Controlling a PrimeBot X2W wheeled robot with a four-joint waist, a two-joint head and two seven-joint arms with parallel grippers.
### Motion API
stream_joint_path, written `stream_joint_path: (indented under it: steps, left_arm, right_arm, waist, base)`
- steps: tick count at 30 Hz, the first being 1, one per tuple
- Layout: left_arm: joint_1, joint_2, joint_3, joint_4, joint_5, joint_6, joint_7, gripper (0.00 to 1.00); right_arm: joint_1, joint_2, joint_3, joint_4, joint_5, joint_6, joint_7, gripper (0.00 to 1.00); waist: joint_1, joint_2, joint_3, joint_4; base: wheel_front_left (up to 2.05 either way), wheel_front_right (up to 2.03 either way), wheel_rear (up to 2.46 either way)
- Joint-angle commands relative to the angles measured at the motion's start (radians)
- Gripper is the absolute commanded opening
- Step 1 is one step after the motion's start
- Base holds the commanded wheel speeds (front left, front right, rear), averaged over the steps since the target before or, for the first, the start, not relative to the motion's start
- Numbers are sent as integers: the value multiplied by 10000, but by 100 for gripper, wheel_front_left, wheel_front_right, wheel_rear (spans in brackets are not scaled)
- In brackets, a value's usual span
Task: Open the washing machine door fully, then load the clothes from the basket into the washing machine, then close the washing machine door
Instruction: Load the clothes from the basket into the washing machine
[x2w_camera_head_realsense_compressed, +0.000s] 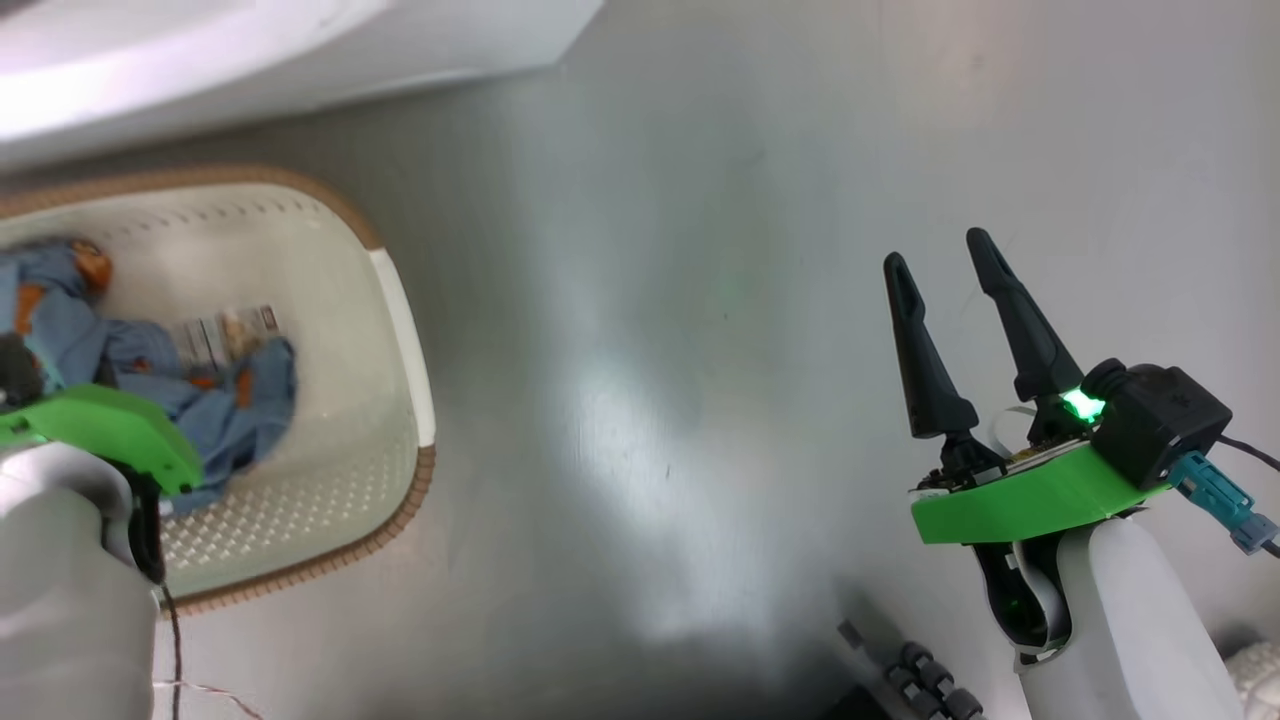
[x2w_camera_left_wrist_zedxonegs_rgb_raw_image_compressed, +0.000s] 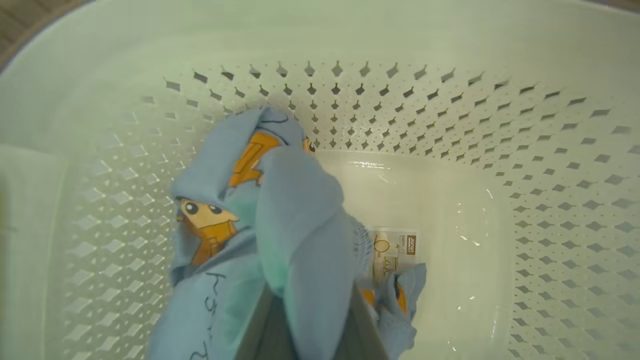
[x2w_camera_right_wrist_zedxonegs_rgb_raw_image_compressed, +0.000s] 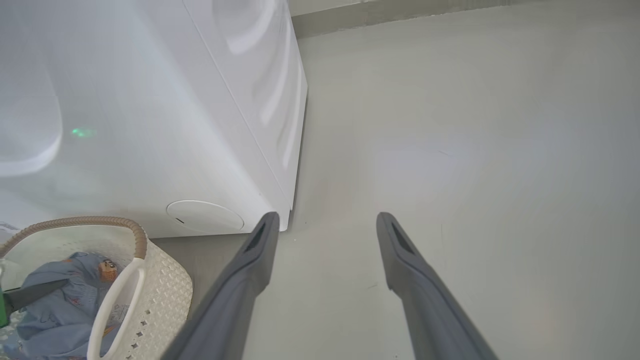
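**Left arm.** Locate the left gripper (x2w_camera_left_wrist_zedxonegs_rgb_raw_image_compressed: 303, 272) inside the basket (x2w_camera_head_realsense_compressed: 402, 300). Its fingers (x2w_camera_left_wrist_zedxonegs_rgb_raw_image_compressed: 260, 332) are clenched on the clothes (x2w_camera_left_wrist_zedxonegs_rgb_raw_image_compressed: 295, 200): light blue fabric with orange cartoon figures lies bunched over and between them. Note that the fingertips are covered by the cloth. In the head view, the green wrist bracket (x2w_camera_head_realsense_compressed: 110, 430) sits over the near side of the basket.

**Right arm.** Locate the right gripper (x2w_camera_head_realsense_compressed: 938, 255) well apart from the basket, above bare floor (x2w_camera_head_realsense_compressed: 650, 350). Its fingers (x2w_camera_right_wrist_zedxonegs_rgb_raw_image_compressed: 240, 280) are spread wide and released; nothing lies between them.

**Clothes.** All visible clothes are in the basket, heaped toward one side. A label sticker (x2w_camera_left_wrist_zedxonegs_rgb_raw_image_compressed: 395, 250) on the basket bottom is partly exposed beside the heap.

**Basket.** The basket stands on the floor just in front of the washing machine (x2w_camera_right_wrist_zedxonegs_rgb_raw_image_compressed: 150, 125), near the round lower cap (x2w_camera_right_wrist_zedxonegs_rgb_raw_image_compressed: 205, 216). The brown rim (x2w_camera_right_wrist_zedxonegs_rgb_raw_image_compressed: 135, 235) and one white side handle (x2w_camera_right_wrist_zedxonegs_rgb_raw_image_compressed: 112, 300) face the right wrist camera.
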Motion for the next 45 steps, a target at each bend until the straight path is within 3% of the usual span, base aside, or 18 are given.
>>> stream_joint_path:
  steps: [1, 28, 35, 45]
  left_arm:
    - [702, 347, 117, -286, -22, -115, -156, 0]
    - [6066, -1226, 396, -7529, 182, -260, -211, 0]
    - [7308, -1475, 418, -9570, 409, -173, -212, 0]
    - [8585, -1614, 215, -11420, 700, -75, -212, 0]
  right_arm:
    - [388, 41, 213, -116, 105, 16, -48, 100]
    - [1545, -124, -10, 620, -465, 16, -48, 100]
    - [1769, -182, 15, 810, -459, 16, -48, 100]
    - [2265, -179, -44, 963, -507, 16, -48, 100]
  waist:
    - [0, 0, -764, 27]
    - [0, 0, -4881, 744]
    - [0, 0, -5815, 961]
    - [0, 0, -6823, 1280]
  base:
    - [0, 0, 0]
    - [0, 0, 0]
    - [0, 0, 0]
    - [0, 0, 0]
